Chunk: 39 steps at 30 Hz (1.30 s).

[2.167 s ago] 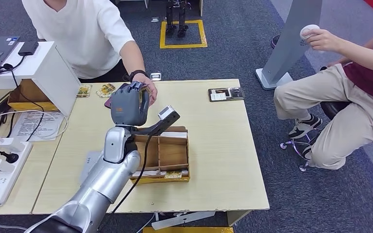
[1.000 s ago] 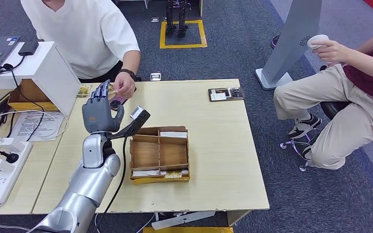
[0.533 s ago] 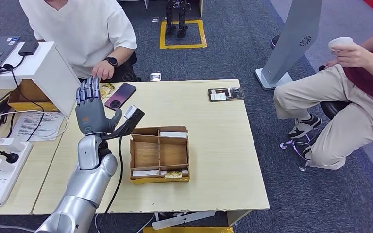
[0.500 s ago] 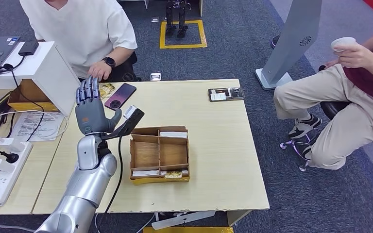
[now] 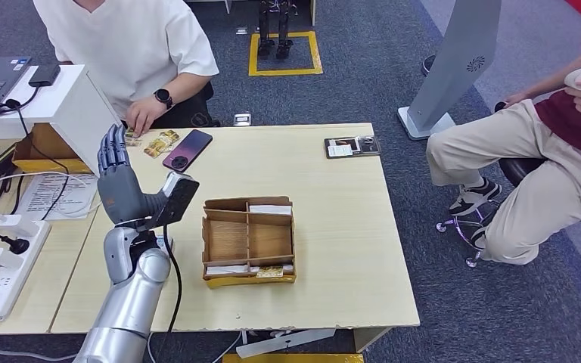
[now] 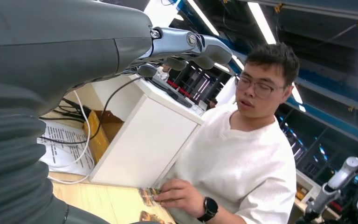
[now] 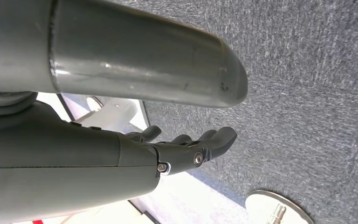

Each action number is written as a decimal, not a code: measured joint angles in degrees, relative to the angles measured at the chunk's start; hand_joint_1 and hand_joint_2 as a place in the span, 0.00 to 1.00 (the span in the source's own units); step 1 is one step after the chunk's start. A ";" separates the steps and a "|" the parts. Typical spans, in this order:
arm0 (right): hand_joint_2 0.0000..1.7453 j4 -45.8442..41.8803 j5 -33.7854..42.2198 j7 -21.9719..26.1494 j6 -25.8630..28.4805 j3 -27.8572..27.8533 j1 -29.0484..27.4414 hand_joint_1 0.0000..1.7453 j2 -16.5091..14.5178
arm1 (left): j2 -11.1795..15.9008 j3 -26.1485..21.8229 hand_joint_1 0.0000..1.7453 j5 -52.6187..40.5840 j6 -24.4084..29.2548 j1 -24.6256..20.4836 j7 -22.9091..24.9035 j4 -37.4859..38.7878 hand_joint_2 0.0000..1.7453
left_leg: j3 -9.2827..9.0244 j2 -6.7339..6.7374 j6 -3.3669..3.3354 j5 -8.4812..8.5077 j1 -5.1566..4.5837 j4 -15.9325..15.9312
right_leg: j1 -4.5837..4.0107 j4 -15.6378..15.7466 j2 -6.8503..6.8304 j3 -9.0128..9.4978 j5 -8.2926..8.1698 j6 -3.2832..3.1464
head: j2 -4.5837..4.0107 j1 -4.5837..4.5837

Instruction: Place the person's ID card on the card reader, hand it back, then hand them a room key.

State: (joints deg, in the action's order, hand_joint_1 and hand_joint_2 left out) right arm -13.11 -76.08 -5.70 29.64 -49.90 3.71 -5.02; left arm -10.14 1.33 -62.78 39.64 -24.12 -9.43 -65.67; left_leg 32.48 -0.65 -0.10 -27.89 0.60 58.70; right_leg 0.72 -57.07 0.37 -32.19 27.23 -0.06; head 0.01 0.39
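Robot's left hand [image 5: 119, 190] stands raised and empty, fingers straight and apart, beside the wooden tray [image 5: 248, 240], while a person's hand [image 5: 141, 115] rests on cards [image 5: 160, 142] beyond it; right hand [image 7: 186, 151] hangs loosely spread, holding nothing.

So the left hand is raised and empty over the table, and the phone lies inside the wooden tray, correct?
Not quite. The left hand is raised and empty, fingers spread, but the phone lies on the bare tabletop near the person's hand, apart from the wooden tray. The head view shows this.
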 joint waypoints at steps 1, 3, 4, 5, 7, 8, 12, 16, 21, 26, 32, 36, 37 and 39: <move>0.00 0.00 0.03 0.04 0.09 -0.13 -0.09 0.00 0.01 | 0.10 -0.14 0.00 0.67 0.01 0.69 -0.27 -1.20 1.00 | 0.00 0.00 0.00 0.00 0.00 0.00 | 0.00 0.00 0.00 0.00 0.00 0.00 | 0.00 0.01; 0.00 0.00 0.06 0.09 0.24 -0.46 -0.20 0.00 0.02 | 0.33 -0.51 0.00 1.66 0.02 2.10 -0.81 -3.62 1.00 | 0.00 0.00 0.00 0.00 0.00 0.00 | 0.00 0.00 0.00 0.00 0.00 0.00 | 0.00 0.01; 0.00 0.00 0.07 0.09 0.28 -0.64 -0.24 0.00 0.02 | 0.44 -0.72 0.00 1.98 0.03 2.73 -1.05 -4.73 1.00 | 0.00 0.00 0.00 0.00 0.00 0.00 | 0.00 0.00 0.00 0.00 0.00 0.00 | -0.01 0.01; 0.00 0.00 0.07 0.09 0.29 -0.80 -0.28 0.00 0.02 | 0.55 -0.91 0.00 2.18 0.03 3.27 -1.22 -5.68 1.00 | 0.00 0.00 0.00 0.00 0.00 0.00 | 0.00 0.00 -0.01 0.00 0.00 0.00 | -0.01 0.00; 0.00 0.00 0.07 0.09 0.30 -1.03 -0.33 0.00 0.02 | 0.74 -1.12 0.00 2.36 0.03 4.03 -1.38 -7.14 1.00 | 0.00 -0.01 0.00 0.00 0.00 0.00 | 0.00 0.00 -0.02 0.00 0.00 0.00 | -0.01 0.00; 0.00 0.00 0.07 0.09 0.30 -1.10 -0.34 0.00 0.02 | 0.81 -1.18 0.00 2.39 0.03 4.32 -1.42 -7.71 1.00 | 0.00 -0.01 0.00 0.00 0.00 0.00 | 0.00 0.00 -0.02 0.01 0.00 0.00 | -0.01 0.00; 0.00 -0.01 0.08 0.09 0.31 -1.29 -0.40 0.00 0.02 | 1.01 -1.80 0.00 3.52 0.05 5.46 -2.45 -9.77 1.00 | 0.00 0.00 0.00 0.00 0.00 0.00 | 0.00 0.00 0.00 0.01 0.00 0.00 | -0.01 0.00; 0.00 -0.02 0.16 0.09 0.40 -1.58 -0.48 0.00 0.02 | 1.11 -2.74 0.00 5.86 0.05 7.33 -4.33 -12.35 1.00 | 0.00 0.00 0.00 0.00 0.00 0.00 | 0.00 0.00 0.00 0.01 0.00 0.00 | -0.01 0.00; 0.00 -0.02 0.17 0.09 0.45 -2.11 -0.50 0.00 0.02 | 1.18 -3.43 0.00 6.57 0.06 8.95 -4.96 -14.58 1.00 | 0.00 -0.01 0.00 0.00 0.00 0.00 | 0.00 0.00 -0.01 0.01 0.00 0.00 | -0.01 -0.01; 0.00 -0.03 0.32 0.08 0.58 -2.61 -0.61 0.00 0.02 | 1.14 -4.14 0.00 8.79 0.07 10.79 -7.16 -17.19 1.00 | 0.00 0.00 0.00 0.00 0.00 0.00 | 0.00 0.00 0.00 0.01 0.00 0.00 | -0.01 -0.01; 0.00 -0.07 0.43 0.08 0.63 -3.20 -0.87 0.00 0.02 | -0.29 -6.47 0.00 7.13 0.07 15.59 -12.94 -23.34 1.00 | 0.01 0.01 0.00 -0.01 0.00 0.00 | 0.00 0.01 0.00 0.00 0.01 0.01 | -0.01 -0.01; 0.00 -0.08 0.60 -0.15 0.85 -4.10 -1.04 0.00 -0.02 | -2.54 -8.90 0.00 8.32 0.07 19.59 -17.24 -27.93 1.00 | 0.02 0.01 -0.01 -0.04 0.00 0.00 | 0.00 0.02 0.00 0.00 0.02 0.01 | 0.00 -0.01; 0.00 -0.09 0.64 -0.21 0.94 -4.29 -1.11 0.00 -0.04 | -3.09 -9.48 0.00 8.80 0.07 20.59 -18.07 -29.01 1.00 | 0.02 0.01 -0.01 -0.04 0.00 0.00 | 0.00 0.02 0.00 0.00 0.02 0.01 | 0.00 -0.01; 0.00 -0.14 0.72 -0.32 1.19 -4.74 -1.24 0.00 -0.11 | -4.21 -10.62 0.00 9.98 0.07 22.53 -19.59 -31.05 1.00 | 0.01 0.00 -0.01 -0.04 0.00 0.00 | 0.00 0.02 -0.01 0.00 0.02 0.01 | 0.00 -0.01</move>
State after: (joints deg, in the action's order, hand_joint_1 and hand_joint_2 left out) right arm -13.25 -75.36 -6.03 30.83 -54.64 2.47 -5.14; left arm -14.35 -9.29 -52.80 39.71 -1.59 -29.02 -96.72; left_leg 32.49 -0.64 -0.11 -27.93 0.60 58.70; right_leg 0.72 -57.04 0.37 -32.19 27.25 -0.05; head 0.01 0.39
